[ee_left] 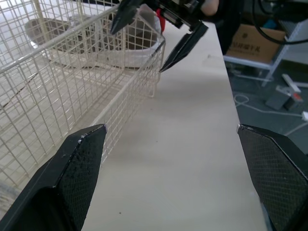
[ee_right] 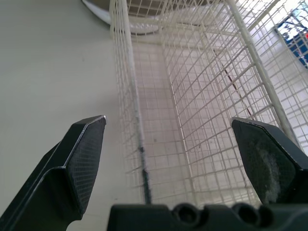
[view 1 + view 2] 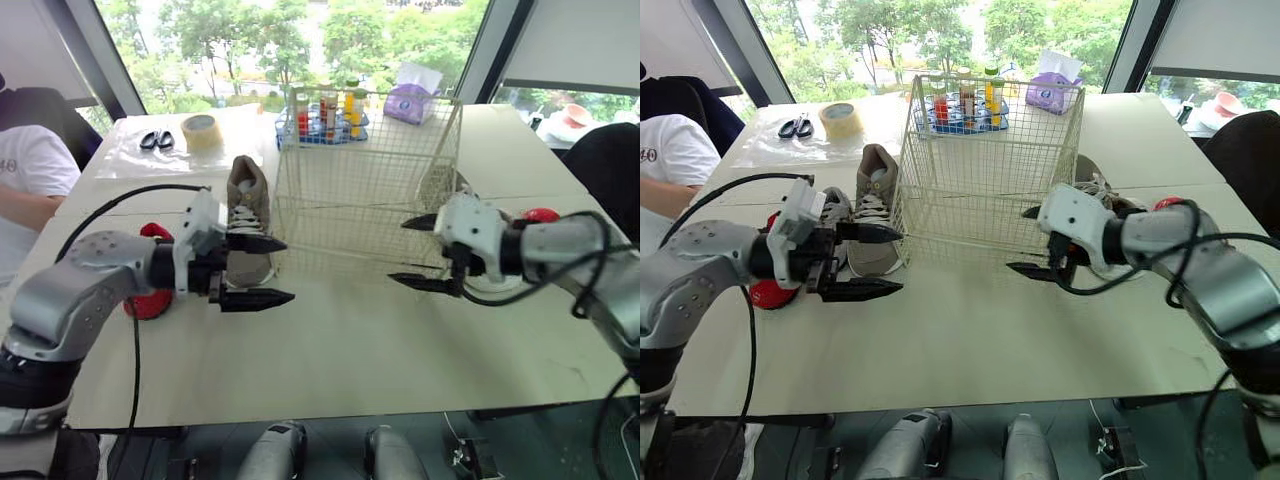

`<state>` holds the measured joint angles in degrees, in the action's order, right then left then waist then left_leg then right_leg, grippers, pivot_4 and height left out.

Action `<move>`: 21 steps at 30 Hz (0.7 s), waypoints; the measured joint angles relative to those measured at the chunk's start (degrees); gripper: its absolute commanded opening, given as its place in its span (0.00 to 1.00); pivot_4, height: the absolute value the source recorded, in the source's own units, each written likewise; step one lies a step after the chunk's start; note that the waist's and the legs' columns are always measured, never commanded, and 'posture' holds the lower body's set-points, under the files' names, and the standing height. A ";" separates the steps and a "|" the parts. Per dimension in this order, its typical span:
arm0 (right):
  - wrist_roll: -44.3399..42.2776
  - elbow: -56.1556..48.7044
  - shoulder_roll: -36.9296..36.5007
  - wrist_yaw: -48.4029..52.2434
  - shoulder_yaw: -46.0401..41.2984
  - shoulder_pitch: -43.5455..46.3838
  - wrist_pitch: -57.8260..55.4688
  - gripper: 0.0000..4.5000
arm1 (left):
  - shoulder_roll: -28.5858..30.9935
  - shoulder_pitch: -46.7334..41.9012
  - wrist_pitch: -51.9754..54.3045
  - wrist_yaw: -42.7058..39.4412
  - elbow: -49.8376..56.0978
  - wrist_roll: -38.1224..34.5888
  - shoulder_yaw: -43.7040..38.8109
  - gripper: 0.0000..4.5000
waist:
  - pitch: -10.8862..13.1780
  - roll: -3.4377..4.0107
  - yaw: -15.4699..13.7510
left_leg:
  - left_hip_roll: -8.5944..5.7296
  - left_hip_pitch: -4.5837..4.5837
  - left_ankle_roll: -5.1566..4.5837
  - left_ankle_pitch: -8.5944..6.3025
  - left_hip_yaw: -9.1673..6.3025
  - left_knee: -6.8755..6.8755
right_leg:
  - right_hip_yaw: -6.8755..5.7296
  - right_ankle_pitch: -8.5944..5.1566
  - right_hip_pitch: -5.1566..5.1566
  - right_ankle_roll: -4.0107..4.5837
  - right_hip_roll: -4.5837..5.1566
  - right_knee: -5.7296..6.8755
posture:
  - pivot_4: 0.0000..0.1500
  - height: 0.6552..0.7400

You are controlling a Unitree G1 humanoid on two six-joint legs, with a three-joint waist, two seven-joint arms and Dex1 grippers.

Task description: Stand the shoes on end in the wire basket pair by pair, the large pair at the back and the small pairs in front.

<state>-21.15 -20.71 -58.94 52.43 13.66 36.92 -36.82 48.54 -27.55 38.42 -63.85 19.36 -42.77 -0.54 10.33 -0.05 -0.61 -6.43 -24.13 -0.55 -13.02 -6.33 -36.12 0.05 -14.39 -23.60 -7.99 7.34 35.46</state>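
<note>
Nearest, both arms hover over the bare front of the table [image 3: 350,350]. The left tool [image 3: 288,270] and the right tool [image 3: 397,252] each have their fingers spread wide and carry nothing.

Between them and just beyond stands the wire basket [image 3: 340,215]. It is empty: no shoe has been stood in it yet.

A grey sneaker [image 3: 247,205] lies flat on the table just beside the basket's left wall. Another shoe [image 3: 1095,185] lies against its right side. A red item [image 3: 148,303] sits by the left arm and another [image 3: 541,214] by the right; I cannot tell what they are.

Judgement: the task is not started. Every pair is still to be placed, the large pair first at the back.

Farthest lie a tape roll [image 3: 202,130] and scissors [image 3: 156,140].
</note>
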 measured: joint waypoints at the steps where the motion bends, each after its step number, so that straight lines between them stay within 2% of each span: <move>1: 2.02 1.62 0.14 1.68 2.24 1.59 0.83 1.00 | -0.33 0.03 -0.53 -0.08 -0.29 0.97 0.41 0.99 | 0.01 -0.01 0.05 | 0.00 0.00 0.00 0.00 0.00 0.00 | 0.00 0.00 0.00 0.00 0.00 0.00 | 1.00 1.00; 3: 5.29 4.00 0.70 4.30 4.93 2.97 2.61 1.00 | -0.70 0.17 -1.08 -0.05 -0.44 1.72 0.96 0.99 | 0.01 -0.02 0.11 | 0.00 0.00 0.00 0.00 0.00 0.01 | 0.00 0.00 -0.03 -0.01 -0.01 0.02 | 1.00 1.00; 6: 9.14 6.96 1.73 7.57 7.04 4.76 4.96 0.80 | -1.43 0.30 -1.62 0.39 -0.39 2.83 0.96 1.00 | 0.01 -0.02 0.42 | 0.00 0.02 -0.01 -0.01 -0.01 -0.01 | 0.01 0.01 -0.03 -0.01 -0.02 0.11 | 1.00 1.00; 7: 9.72 7.53 1.80 8.79 7.47 5.09 5.31 0.71 | -1.53 0.36 -1.71 0.52 -0.28 2.96 0.95 1.00 | 0.01 -0.02 0.44 | 0.01 0.02 0.00 0.00 -0.03 -0.01 | 0.01 0.01 -0.04 -0.01 -0.03 0.14 | 1.00 1.00; 13: 13.06 9.96 4.04 14.08 8.36 6.22 7.79 0.01 | -1.53 0.95 -1.84 1.53 -0.23 3.59 0.11 1.00 | 0.01 -0.03 1.35 | 0.01 0.12 0.13 0.07 -0.05 -0.07 | 0.04 0.01 -0.12 0.00 -0.03 0.57 | 1.00 1.00; 21: 16.53 15.79 6.23 19.82 9.03 10.18 13.42 0.01 | -1.53 0.46 -2.78 2.60 -0.21 4.69 -0.61 1.00 | 0.03 -0.01 1.55 | 0.05 0.01 0.25 0.15 -0.02 0.03 | 0.14 0.01 -0.41 0.00 -0.11 0.69 | 1.00 1.00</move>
<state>-4.62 -4.93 -52.71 72.25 22.70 47.10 -23.40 47.00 -27.09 35.64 -61.25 19.15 -38.09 -1.15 10.35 -0.05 0.94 -6.38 -24.11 -0.30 -12.87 -6.35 -36.09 0.19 -14.38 -24.01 -7.99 7.23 36.15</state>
